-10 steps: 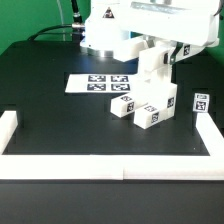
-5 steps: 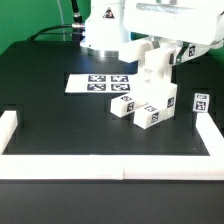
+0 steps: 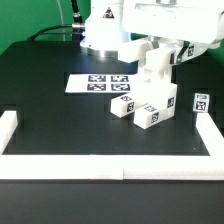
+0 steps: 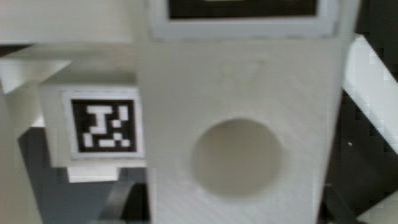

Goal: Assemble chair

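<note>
In the upper right of the exterior view, the gripper (image 3: 158, 50) was closed on one arm of a forked white chair piece (image 3: 152, 72), held roughly level between its fingers. The wrist view was almost filled by that same piece (image 4: 240, 90), whose face had an oval recess (image 4: 240, 160) and a marker tag at one end that the frame edge cut off. The dark fingers showed at the bottom edge there, on either side of the piece.

The held piece was at the top of white uprights rising from a cluster of chunky white chair blocks (image 3: 150, 112) right of centre on the black table (image 3: 50, 115). The pictures did not show whether it was seated in them or only just above them. Each block had a black-and-white tag on its face, and one such tag (image 4: 103, 122) appeared behind the held piece in the wrist view.

A smaller tagged chair block (image 3: 200, 101) stood apart near the exterior view's right edge, by the white border rail (image 3: 110, 166). The marker board (image 3: 98, 83) lay flat near the frame's centre, to the exterior view's left of the cluster. The robot base (image 3: 105, 30) rose at top centre.
</note>
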You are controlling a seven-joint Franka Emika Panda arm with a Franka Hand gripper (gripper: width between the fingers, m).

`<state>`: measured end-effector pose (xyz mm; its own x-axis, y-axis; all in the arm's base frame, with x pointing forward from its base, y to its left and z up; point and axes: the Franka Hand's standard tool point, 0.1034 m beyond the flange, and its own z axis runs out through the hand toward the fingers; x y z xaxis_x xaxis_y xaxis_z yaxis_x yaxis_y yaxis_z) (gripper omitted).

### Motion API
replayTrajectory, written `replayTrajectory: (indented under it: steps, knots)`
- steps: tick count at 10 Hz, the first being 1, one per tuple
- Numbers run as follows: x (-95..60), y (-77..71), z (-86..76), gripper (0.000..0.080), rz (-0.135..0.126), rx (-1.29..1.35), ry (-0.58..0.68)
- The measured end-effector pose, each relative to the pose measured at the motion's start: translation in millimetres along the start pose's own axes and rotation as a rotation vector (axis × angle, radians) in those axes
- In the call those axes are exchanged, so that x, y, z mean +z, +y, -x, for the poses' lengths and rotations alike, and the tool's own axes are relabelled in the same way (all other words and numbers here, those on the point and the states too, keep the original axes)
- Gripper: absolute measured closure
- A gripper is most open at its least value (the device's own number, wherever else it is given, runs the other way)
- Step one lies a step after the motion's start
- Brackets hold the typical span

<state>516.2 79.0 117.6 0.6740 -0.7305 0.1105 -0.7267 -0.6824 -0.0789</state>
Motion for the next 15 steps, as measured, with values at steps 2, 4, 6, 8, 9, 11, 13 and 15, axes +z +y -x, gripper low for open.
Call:
replayTrajectory:
  steps: [2,4,6,8,9,11,13,15]
  knots:
    - [-0.3,-0.7,-0.3,0.0509,-0.001,-0.007,0.001]
    - [-0.2,-0.5,-0.6,0.0509,-0.001,-0.025,0.001]
    - [-1.0,-0.3,-1.1,0.0509,-0.003,-0.036,0.001]
    - [-3.2,3.2,-4.0,0.0509,-0.007,-0.059,-0.001]
    - [-1.8,6.0,-4.5,0.0509,-0.004,-0.061,-0.002]
    - [-1.5,5.5,-4.8,0.0509,-0.006,-0.065,0.000]
    - [-1.5,5.5,-4.7,0.0509,-0.006,-0.068,0.000]
    - [-0.7,6.0,-5.1,0.0509,-0.005,-0.076,0.000]
